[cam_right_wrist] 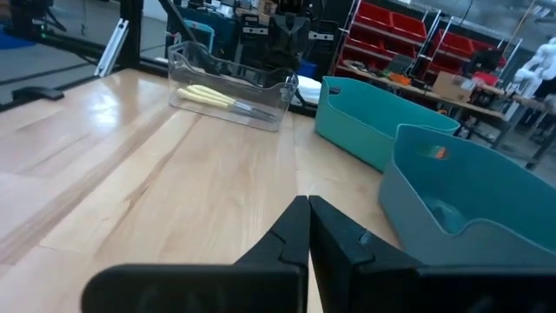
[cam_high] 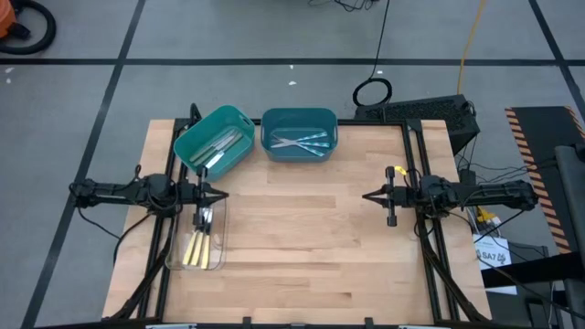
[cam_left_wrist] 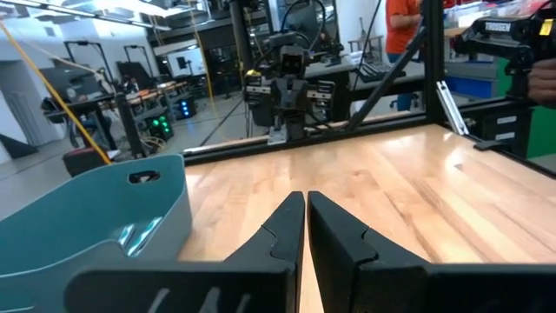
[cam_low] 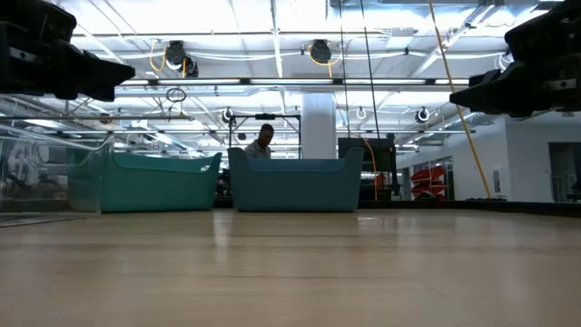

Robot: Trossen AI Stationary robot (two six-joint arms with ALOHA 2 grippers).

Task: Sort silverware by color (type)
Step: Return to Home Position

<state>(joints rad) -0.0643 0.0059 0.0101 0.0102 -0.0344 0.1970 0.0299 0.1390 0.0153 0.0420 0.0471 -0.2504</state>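
Observation:
The silverware lies sorted in three containers. Pale grey-green pieces [cam_high: 218, 148] lie in the tilted teal bin [cam_high: 212, 137] at the far left. Light-blue pieces [cam_high: 302, 142] lie in the darker blue-teal bin [cam_high: 299, 133] next to it. Yellow-handled pieces [cam_high: 198, 245] lie in the clear tray [cam_high: 196, 239] at the left edge. My left gripper [cam_high: 222, 194] is shut and level above the table's left side, just beyond the tray's far end. My right gripper [cam_high: 367, 196] is shut and level above the right side. Both hold nothing.
Bare wooden tabletop [cam_high: 302, 238] stretches between the two arms and toward the near edge. Black frame rails [cam_high: 416, 155] run along the table's sides. A person [cam_low: 261, 141] shows in the room far behind the bins.

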